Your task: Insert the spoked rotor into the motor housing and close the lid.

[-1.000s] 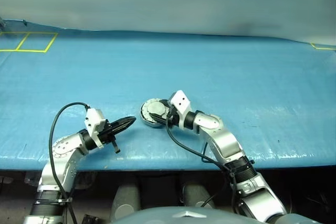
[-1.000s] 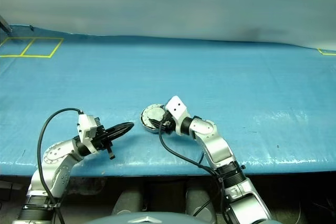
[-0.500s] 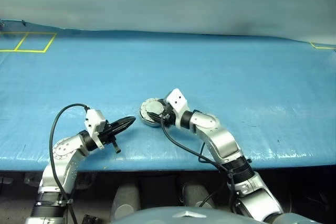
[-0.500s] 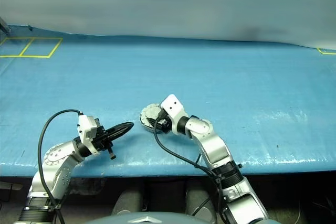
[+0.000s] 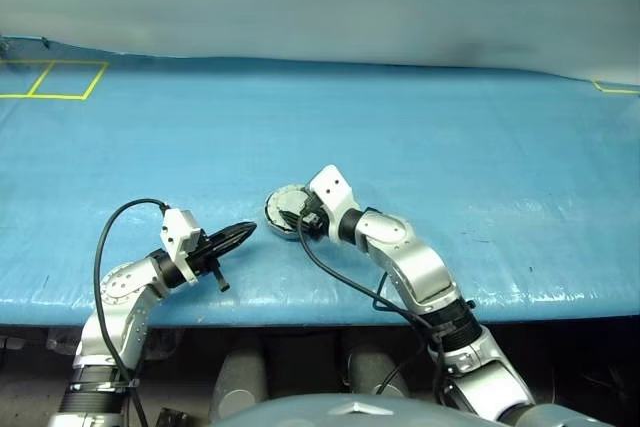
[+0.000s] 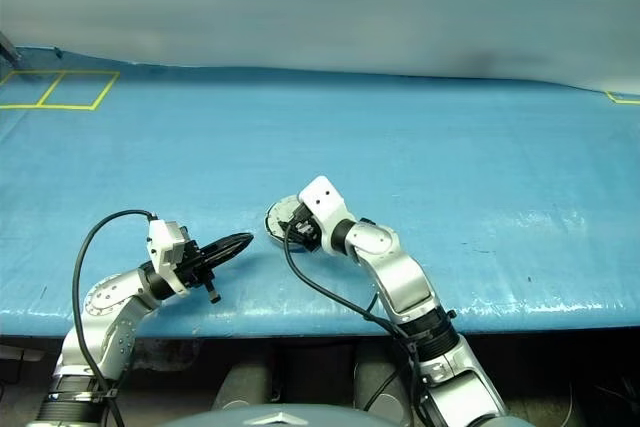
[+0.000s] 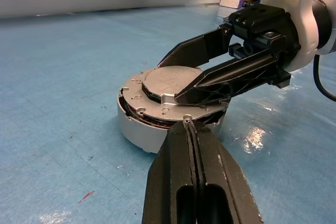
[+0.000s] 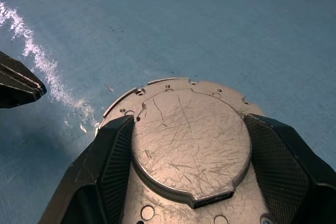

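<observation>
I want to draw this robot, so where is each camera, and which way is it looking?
Left eye and right eye views: on the head, looking forward and down at the blue table; both arms show.
Left wrist view: on the left arm, looking along its shut left hand at the motor housing.
Right wrist view: on the right arm, looking down on the lid between the right hand's fingers.
Shared: both wrist views show the lid and the other arm's hand.
</observation>
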Controlling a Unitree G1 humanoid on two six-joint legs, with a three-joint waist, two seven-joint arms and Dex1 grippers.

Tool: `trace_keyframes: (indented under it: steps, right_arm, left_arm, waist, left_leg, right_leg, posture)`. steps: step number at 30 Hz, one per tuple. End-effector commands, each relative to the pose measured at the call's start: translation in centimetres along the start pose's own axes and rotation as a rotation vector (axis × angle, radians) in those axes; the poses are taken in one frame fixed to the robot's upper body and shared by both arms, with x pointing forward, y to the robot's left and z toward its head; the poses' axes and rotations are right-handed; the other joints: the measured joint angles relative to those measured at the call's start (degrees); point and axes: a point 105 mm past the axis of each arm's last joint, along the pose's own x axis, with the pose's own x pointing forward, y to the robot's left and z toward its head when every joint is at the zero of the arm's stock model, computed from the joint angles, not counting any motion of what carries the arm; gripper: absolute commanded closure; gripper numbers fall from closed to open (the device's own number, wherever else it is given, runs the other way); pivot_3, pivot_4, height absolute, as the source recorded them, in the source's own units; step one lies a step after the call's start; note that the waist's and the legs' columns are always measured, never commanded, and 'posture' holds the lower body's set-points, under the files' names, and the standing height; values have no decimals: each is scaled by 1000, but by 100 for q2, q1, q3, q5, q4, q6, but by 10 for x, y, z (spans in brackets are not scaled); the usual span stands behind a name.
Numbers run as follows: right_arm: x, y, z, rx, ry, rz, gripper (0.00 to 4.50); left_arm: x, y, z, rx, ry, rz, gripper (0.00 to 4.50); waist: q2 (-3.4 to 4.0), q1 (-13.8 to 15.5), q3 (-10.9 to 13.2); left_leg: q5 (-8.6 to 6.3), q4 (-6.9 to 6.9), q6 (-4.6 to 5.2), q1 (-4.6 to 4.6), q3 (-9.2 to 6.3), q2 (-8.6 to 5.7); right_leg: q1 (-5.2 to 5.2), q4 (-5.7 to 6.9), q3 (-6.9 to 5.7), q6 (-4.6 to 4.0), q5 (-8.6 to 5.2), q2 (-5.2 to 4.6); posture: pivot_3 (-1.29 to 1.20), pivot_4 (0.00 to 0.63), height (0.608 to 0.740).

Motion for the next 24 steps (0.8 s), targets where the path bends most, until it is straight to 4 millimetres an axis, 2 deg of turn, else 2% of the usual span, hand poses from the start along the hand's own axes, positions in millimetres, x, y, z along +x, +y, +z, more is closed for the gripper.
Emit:
trace_keyframes:
  steps: [1,10,16,24]
  right_arm:
    - [-1,-3,19,-18,-52,-30,1481]
    - [0,1,23,-68,-73,13,1481]
    - [1,4,24,55,-77,17,1481]
    - [3,4,25,122,-67,4,1481]
  left_arm:
    - [3,-1,5,27,-19,-7,4500]
    - [2,1,3,28,-16,8,4500]
    - [0,2,0,27,-9,16,4500]
    - [0,2,-1,26,-5,22,4500]
  waist:
    - [0,-1,0]
    - [0,-5,0]
    - [0,-13,0]
    - [-1,-22,0]
  left_leg:
    - [0,-1,0,0,0,0]
    - [0,-6,0,-1,2,0]
    - [0,-13,0,-1,4,1]
    - [0,-16,0,-1,4,2]
  right_leg:
    - [-1,0,0,-1,0,0]
    - [-4,0,0,-3,-2,0]
    - [-9,1,0,-7,-4,2]
    - [-10,1,0,-9,-6,2]
  posture:
    - [0,150,740]
    - [0,150,740]
    - [0,150,740]
    - [0,150,740]
